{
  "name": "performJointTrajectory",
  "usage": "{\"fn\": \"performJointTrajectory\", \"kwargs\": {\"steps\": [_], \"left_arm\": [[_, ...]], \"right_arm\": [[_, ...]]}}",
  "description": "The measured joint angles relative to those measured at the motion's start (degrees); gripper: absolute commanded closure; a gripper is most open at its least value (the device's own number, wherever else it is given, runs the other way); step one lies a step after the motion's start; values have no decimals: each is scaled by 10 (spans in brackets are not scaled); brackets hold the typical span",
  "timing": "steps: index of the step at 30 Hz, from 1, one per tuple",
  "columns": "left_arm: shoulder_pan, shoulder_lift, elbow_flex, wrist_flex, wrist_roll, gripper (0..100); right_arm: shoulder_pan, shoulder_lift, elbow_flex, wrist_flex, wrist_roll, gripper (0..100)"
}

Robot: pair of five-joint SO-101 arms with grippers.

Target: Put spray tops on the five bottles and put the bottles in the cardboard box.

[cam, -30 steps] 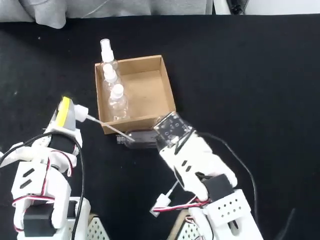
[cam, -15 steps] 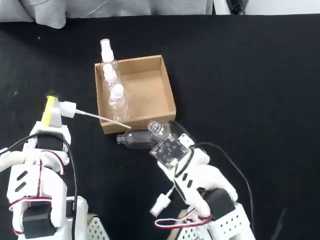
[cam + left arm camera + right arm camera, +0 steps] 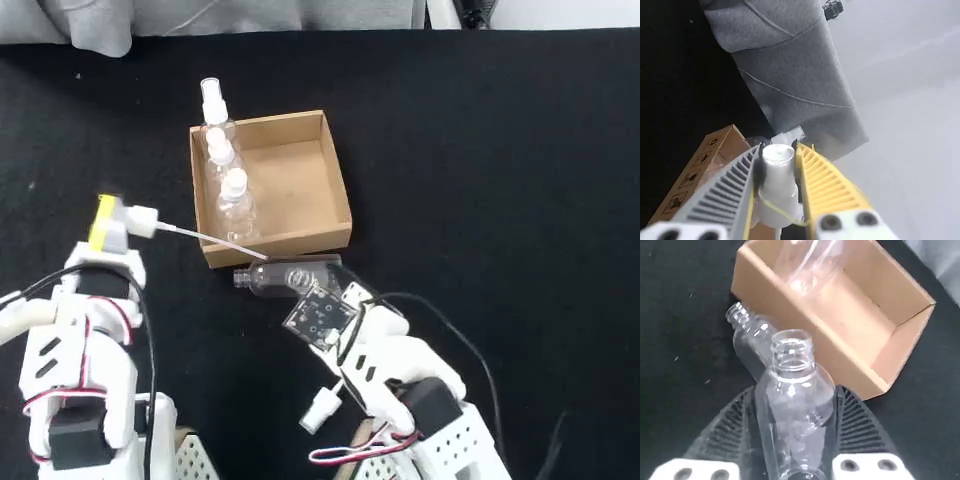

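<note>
The cardboard box [image 3: 295, 185] sits on the black table [image 3: 500, 150], with 3 capped bottles [image 3: 236, 200] in a row along its left wall and bare cardboard floor from them to the right wall. The table runs wide and dark to the right of the box and past it to a grey cloth [image 3: 200, 15] at the far edge. Just outside the box's near wall the lying bottle [image 3: 262, 281] rests on its side, uncapped, neck toward the left arm. The right gripper [image 3: 796, 399] is clamped on the held bottle [image 3: 792, 415], also uncapped, with 1 finger on each side of its body. Its open neck is aimed at the near wall and overlaps the lying bottle; whether the 2 touch cannot be told. The left gripper [image 3: 777, 150], left of the box and apart from its wall, pinches a white spray top [image 3: 776, 182] between its grey and yellow fingers. In the high view the top's thin tube slants across to the box's near wall, its tip close to the lying bottle's neck. A loose spray top [image 3: 318, 410] lies on the table beside the right arm's base, well apart from the box
</note>
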Motion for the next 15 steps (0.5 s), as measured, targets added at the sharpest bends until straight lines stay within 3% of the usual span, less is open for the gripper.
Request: {"fn": "performJointTrajectory", "kwargs": {"steps": [15], "left_arm": [[27, -21, 60, 0, 0, 971]], "right_arm": [[0, 0, 2, -16, 6, 911]]}}
